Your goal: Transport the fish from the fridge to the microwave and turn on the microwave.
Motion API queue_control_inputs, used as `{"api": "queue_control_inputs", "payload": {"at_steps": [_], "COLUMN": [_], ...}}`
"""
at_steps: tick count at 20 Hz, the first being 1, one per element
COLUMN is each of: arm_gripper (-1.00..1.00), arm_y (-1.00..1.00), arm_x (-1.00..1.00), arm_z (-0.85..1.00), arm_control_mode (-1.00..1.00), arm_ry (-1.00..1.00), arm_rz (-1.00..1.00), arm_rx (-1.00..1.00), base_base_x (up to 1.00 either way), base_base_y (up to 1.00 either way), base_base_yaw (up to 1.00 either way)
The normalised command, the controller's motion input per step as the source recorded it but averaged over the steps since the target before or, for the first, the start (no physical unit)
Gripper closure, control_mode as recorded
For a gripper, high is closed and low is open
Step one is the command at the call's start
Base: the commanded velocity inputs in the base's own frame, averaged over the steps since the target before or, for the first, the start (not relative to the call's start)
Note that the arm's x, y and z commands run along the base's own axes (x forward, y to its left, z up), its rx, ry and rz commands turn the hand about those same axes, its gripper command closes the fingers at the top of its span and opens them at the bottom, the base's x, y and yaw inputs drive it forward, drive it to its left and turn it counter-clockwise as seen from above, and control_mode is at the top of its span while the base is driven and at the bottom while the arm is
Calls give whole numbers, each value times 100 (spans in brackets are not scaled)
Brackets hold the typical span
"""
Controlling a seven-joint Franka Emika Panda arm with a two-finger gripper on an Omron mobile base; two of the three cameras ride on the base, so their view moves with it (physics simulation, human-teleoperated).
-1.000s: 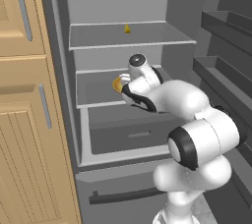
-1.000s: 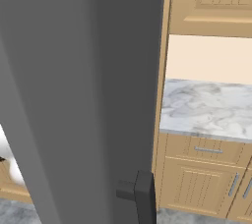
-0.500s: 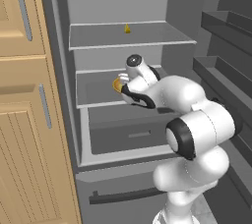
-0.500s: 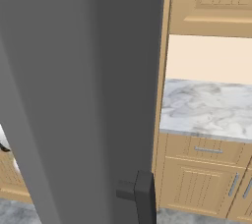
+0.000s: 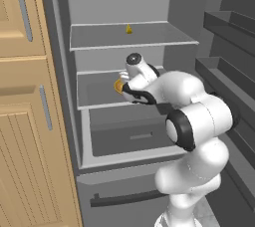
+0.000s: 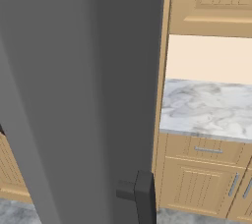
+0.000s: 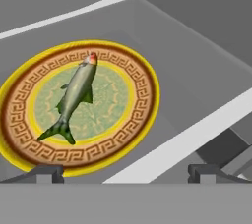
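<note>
In the left base view the arm (image 5: 189, 116) is covering most of the plate (image 5: 118, 86), and we are seeing only its yellow edge. In the right base view the fridge door (image 6: 83, 100) is hiding the shelves behind it.

Inside the fridge (image 5: 149, 2), the fish (image 7: 75, 98) lies on a plate (image 7: 142, 115), and that plate sits on the middle shelf (image 5: 94, 94). One shelf above the plate, a small cone-shaped item (image 5: 129, 29) stands. Directly below the plate's shelf is the drawer (image 5: 129, 139). Left of the fridge stand the cabinets (image 5: 30, 121).
</note>
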Motion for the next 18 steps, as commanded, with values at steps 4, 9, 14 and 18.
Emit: {"api": "queue_control_inputs", "payload": {"at_steps": [4, 9, 14, 18], "arm_gripper": [-100, -100, -100, -100], "arm_y": [0, 0, 0, 0], "arm_x": [22, 19, 15, 14], "arm_z": [-6, -11, -11, -6], "arm_control_mode": [-100, -100, -100, -100], "arm_ry": [0, 0, 0, 0], "arm_rz": [-3, -3, -1, -1], "arm_rx": [0, 0, 0, 0], "base_base_x": [0, 0, 0, 0], "base_base_y": [0, 0, 0, 0], "base_base_yaw": [0, 0, 0, 0]}}
